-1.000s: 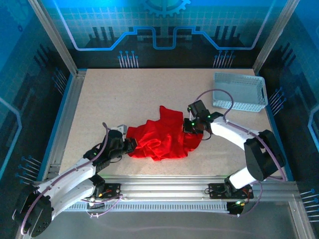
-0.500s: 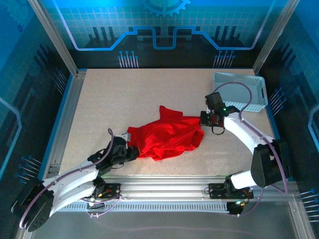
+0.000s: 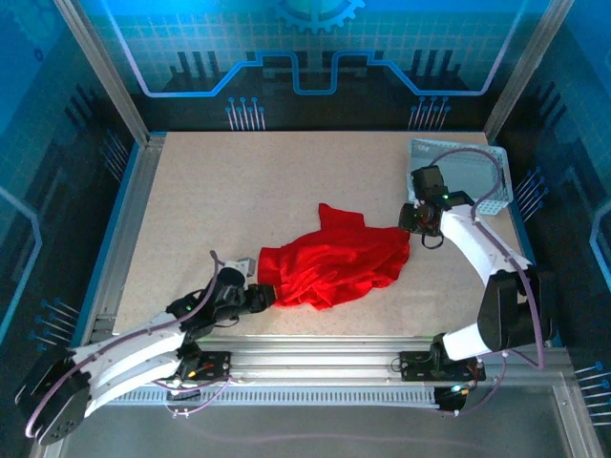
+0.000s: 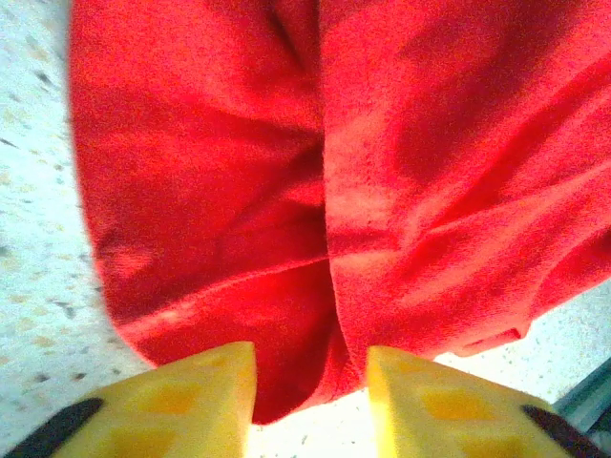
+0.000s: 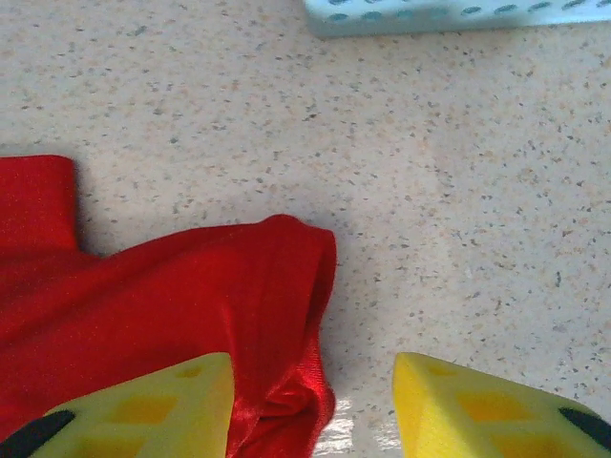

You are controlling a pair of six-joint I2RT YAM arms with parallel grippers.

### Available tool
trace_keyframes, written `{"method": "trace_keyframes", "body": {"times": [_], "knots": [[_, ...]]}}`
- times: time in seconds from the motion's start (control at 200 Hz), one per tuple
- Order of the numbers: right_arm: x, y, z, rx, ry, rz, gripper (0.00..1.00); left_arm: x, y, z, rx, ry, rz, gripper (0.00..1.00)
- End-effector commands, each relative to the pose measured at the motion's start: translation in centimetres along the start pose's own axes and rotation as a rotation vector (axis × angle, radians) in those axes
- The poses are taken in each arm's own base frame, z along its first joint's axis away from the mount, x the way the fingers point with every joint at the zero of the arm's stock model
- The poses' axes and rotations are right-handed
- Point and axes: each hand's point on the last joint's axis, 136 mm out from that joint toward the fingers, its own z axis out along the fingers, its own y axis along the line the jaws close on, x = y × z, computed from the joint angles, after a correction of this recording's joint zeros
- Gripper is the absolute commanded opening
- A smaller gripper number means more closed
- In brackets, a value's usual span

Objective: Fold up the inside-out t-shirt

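We are looking into a robotics lab cell, speckled table (image 3: pixel 248 181) fenced by aluminium rails (image 3: pixel 124 229), blue circuit-print panels (image 3: pixel 315 48) around us, left arm (image 3: pixel 143 339) and right arm (image 3: pixel 477 243) bolted to the front rail (image 3: pixel 315 345), cables (image 3: pixel 463 151) looping off them.

Top camera: high, behind the arm bases, tilted down and forward, takes in the whole table (image 3: pixel 239 181). Left wrist camera: very near, looks along left gripper (image 4: pixel 310 382) onto shirt (image 4: pixel 210 172) cloth. Right wrist camera: low and near, looks past right gripper (image 5: pixel 313 382) over shirt edge and tabletop to basket (image 5: pixel 430 14) wall. Shared: shirt in all three; basket in top and right wrist
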Motion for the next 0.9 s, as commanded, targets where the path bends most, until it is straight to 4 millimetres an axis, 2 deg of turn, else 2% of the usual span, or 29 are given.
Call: {"method": "trace_keyframes", "body": {"times": [0.0, 0.105, 0.15, 0.21, 0.29, 0.44, 0.56, 0.62, 0.755, 0.895], "knots": [[-1.3, 2.6, -4.4, -0.022, -0.129, -0.158, 0.52, -1.7, 1.5, -1.8, -0.093, -0.081, -0.028, 0.46], [-0.3, 9.2, -8.2, -0.207, -0.231, -0.419, 0.5, -3.5, 3.0, -3.1, -0.15, -0.133, -0.093, 0.48], [1.6, 13.2, -9.8, -0.333, -0.244, -0.579, 0.5, -4.4, 3.8, -3.6, -0.183, -0.152, -0.134, 0.48], [4.2, 17.2, -11.0, -0.425, -0.258, -0.758, 0.52, -5.5, 4.5, -4.0, -0.2, -0.167, -0.188, 0.47], [7.4, 21.2, -11.1, -0.514, -0.215, -0.913, 0.53, -7.0, 5.6, -4.5, -0.226, -0.195, -0.268, 0.48], [12.7, 26.8, -10.1, -0.591, -0.138, -1.154, 0.56, -9.3, 7.7, -5.3, -0.264, -0.236, -0.41, 0.47], [15.8, 30.0, -9.6, -0.636, -0.089, -1.298, 0.56, -10.4, 9.0, -5.9, -0.27, -0.271, -0.472, 0.48], [17.3, 31.0, -9.0, -0.643, -0.045, -1.363, 0.55, -10.7, 9.5, -6.2, -0.278, -0.275, -0.487, 0.49], [20.1, 31.8, -6.9, -0.622, 0.062, -1.481, 0.51, -10.6, 10.4, -6.3, -0.285, -0.269, -0.516, 0.49], [21.1, 31.9, -5.0, -0.585, 0.132, -1.525, 0.47, -10.3, 10.9, -6.2, -0.269, -0.268, -0.538, 0.49]]}}
